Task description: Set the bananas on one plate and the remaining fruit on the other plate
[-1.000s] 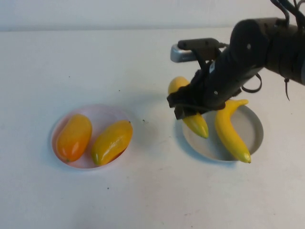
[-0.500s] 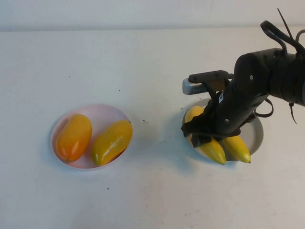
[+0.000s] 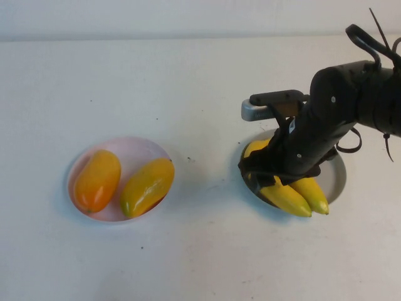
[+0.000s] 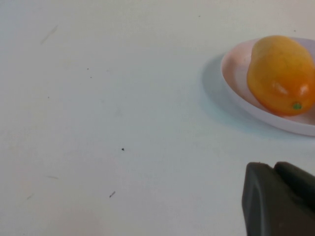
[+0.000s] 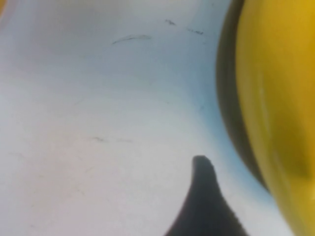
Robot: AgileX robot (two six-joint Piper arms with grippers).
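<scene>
Two bananas (image 3: pixel 285 194) (image 3: pixel 314 192) lie side by side in the grey-blue plate (image 3: pixel 339 179), partly under my right arm. My right gripper (image 3: pixel 270 177) is low over the plate's near-left part, astride the left banana. In the right wrist view one dark fingertip (image 5: pixel 203 191) stands apart from the banana (image 5: pixel 275 98), with bare table (image 5: pixel 123 98) between them, so the gripper is open. Two orange-yellow fruits (image 3: pixel 97 180) (image 3: pixel 147 186) lie in the pink plate (image 3: pixel 135 145). My left gripper (image 4: pixel 276 169) is shut and empty, off to the side of the pink plate (image 4: pixel 236 83) and one fruit (image 4: pixel 280 73).
The white table (image 3: pixel 200 81) bears only the two plates, pink at the left and grey-blue at the right. My right arm's dark body and grey camera bracket (image 3: pixel 254 111) hang over the back-left of the grey-blue plate.
My right gripper carried the second banana from the plate's left rim down into the grey-blue plate beside the first one. Its finger now stands apart from the banana.
</scene>
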